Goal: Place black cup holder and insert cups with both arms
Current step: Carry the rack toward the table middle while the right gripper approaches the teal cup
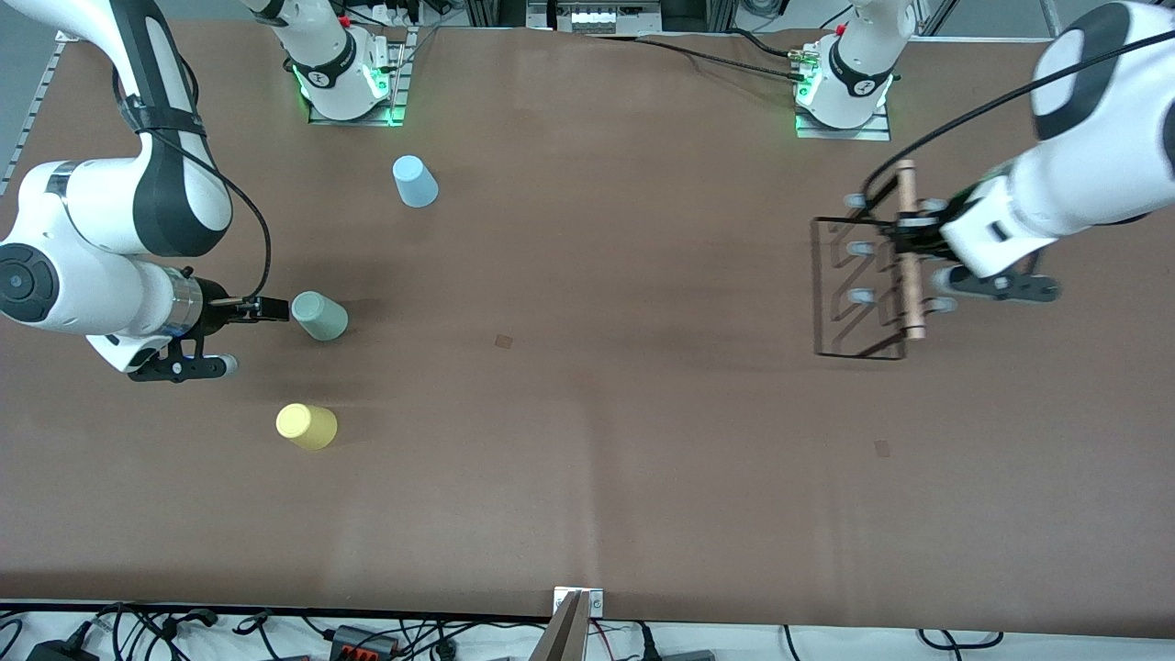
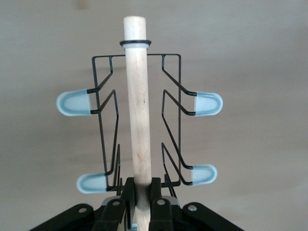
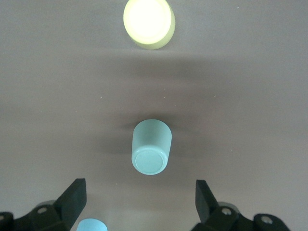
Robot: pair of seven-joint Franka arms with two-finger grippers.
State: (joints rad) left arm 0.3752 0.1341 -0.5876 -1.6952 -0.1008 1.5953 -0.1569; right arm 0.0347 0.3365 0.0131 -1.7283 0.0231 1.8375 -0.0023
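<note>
The brown table (image 1: 587, 413) fills the front view; the white left arm (image 1: 1074, 174) reaches in from the upper right of the frame and the white right arm (image 1: 101, 229) from the upper left. At the middle right of the frame, toward the left arm's end of the table, sits the thin black wire cup holder (image 1: 858, 285) with grey-tipped pegs; the left gripper (image 1: 909, 240) is clenched on its light wooden rod handle (image 1: 909, 248), and the left wrist view shows the dark fingers (image 2: 126, 192) pressed against both sides of the rod (image 2: 138, 110). The right gripper (image 1: 262, 308) hangs at the middle left of the frame with its fingers (image 3: 72, 197) spread wide and released. The three small handleless tumblers stand upside down, well apart, toward the right arm's end: the pale green cup (image 1: 319, 316) just beside the right gripper; the light blue cup (image 1: 415, 181) higher in the frame; the yellow cup (image 1: 307, 426) lowest, nearest the front camera.
</note>
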